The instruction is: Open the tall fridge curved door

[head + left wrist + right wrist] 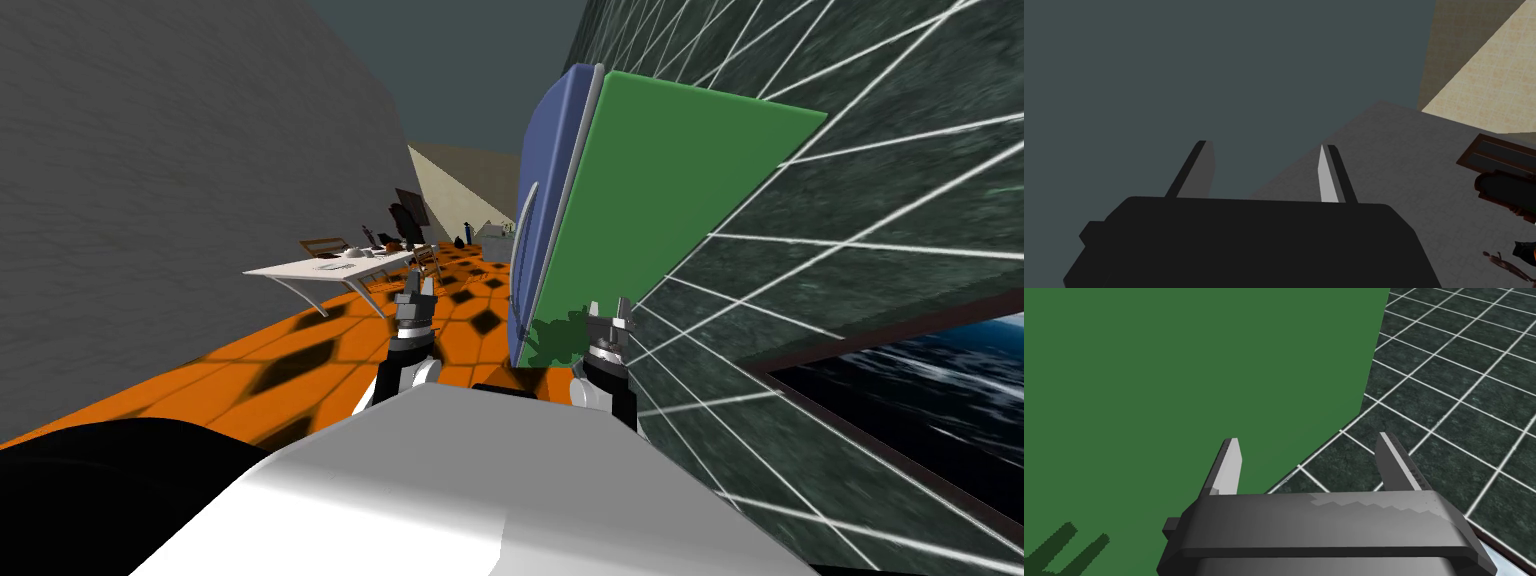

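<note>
Left gripper [1266, 145] a broad black box, two thin blade fingers [1327, 175] above it, one pale grey, one shadowed, right gripper [1310, 439] a grey box, a lighter jagged patch just below its grey fingers [1229, 465], forearms [612, 395] dark, white-collared.

Both forearms are extending forward from the torso, side by side and well apart, wrists straight. The left gripper [413, 290] is pointing up and ahead, and its 2 fingers [1329, 172] are standing parallel and spread wide. The right gripper [611, 316] is sitting slightly lower in the head view and is posed the same way. Its 2 fingers [1230, 463] are likewise parted, pressing on nothing.
</note>
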You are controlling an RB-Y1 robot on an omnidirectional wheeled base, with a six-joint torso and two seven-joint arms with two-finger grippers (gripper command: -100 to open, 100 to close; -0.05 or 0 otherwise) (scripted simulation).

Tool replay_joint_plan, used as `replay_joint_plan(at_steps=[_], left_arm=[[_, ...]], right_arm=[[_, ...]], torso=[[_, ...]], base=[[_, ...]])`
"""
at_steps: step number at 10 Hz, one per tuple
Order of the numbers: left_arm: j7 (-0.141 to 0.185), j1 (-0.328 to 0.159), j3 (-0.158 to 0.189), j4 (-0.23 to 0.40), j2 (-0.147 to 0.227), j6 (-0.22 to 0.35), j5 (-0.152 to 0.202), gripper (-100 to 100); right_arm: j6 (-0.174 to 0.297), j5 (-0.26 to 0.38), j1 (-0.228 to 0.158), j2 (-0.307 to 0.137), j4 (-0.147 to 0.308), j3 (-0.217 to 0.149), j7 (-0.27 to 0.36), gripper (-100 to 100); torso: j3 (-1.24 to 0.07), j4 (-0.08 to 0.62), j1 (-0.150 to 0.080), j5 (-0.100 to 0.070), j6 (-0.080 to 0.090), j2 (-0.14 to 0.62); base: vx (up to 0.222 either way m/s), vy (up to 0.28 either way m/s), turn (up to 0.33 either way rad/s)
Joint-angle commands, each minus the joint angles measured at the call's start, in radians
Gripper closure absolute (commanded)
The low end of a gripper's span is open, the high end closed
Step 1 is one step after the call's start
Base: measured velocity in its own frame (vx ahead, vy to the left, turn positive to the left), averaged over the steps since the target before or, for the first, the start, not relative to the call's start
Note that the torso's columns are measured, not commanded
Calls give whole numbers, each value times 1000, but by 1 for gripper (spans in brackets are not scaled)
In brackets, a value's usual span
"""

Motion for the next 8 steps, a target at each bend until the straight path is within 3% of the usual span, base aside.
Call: replay_joint_plan(at_steps=[1, 3, 4, 5, 8], left_arm=[[0, 0, 0, 0, 0, 0, 0, 0], [0, 0, 0, 0, 0, 0, 0, 0], [0, 0, 0, 0, 0, 0, 0, 0], [0, 0, 0, 0, 0, 0, 0, 0], [0, 0, 0, 0, 0, 0, 0, 0]], right_arm=[[0, 0, 0, 0, 0, 0, 0, 0], [0, 0, 0, 0, 0, 0, 0, 0], [-10, 9, -2, -46, 8, 0, 16, -100], [-20, 18, -4, -76, 16, 0, 32, -100], [-69, 63, -12, -163, 55, 0, 110, -100]], torso=[[-147, 74, 0, 0, 0, 74], [-443, 221, 0, 0, 0, 222], [-590, 295, 0, 0, 0, 295], [-660, 328, 0, 0, 0, 328], [-685, 341, 1, 0, 0, 340]], base=[[0, 0, 0], [0, 0, 0], [22, 12, -23], [38, 22, -43], [63, 47, -68]])
